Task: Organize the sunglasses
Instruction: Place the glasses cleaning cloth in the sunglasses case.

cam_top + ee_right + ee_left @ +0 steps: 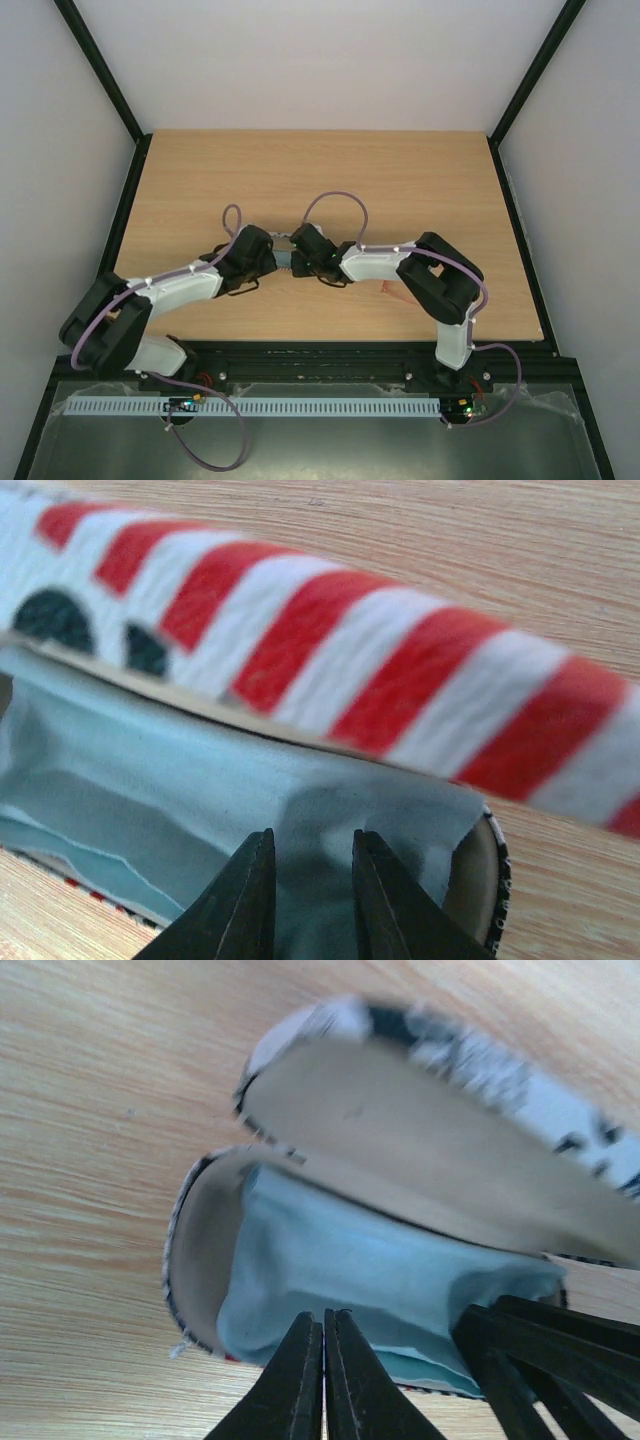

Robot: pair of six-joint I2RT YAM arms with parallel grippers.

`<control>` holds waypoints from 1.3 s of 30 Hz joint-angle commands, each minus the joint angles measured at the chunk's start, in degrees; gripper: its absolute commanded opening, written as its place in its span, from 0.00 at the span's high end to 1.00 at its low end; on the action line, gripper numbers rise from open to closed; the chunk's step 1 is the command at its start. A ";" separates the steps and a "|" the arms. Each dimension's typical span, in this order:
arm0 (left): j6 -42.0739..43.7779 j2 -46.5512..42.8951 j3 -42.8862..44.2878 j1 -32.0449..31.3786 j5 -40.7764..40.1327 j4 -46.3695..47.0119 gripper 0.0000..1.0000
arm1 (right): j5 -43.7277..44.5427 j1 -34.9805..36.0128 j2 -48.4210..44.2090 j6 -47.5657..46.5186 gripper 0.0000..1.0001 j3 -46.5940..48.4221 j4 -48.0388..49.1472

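Peeking red-orange under right arm (400, 262), sunglasses (394, 290) — cloth (360, 1270) is filling the open case (420, 1150); left gripper (324, 1320) closed, right gripper (312, 840) ajar.

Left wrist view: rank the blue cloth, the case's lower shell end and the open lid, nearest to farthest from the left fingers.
1. Blue cloth: directly at the tips of the left fingers, inside the case.
2. Lower shell end: off to the left.
3. Open lid: above and behind the cloth.
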 commanded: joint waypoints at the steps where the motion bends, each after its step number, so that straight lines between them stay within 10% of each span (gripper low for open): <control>1: -1.07 2.96 -1.26 -0.45 -1.28 1.86 0.95 | 2.18 0.49 -1.08 -0.90 0.78 -1.81 1.04; 39: -0.86 7.99 -0.68 -0.41 -4.65 2.74 0.95 | 7.68 0.46 -4.60 1.99 0.68 -0.36 -2.46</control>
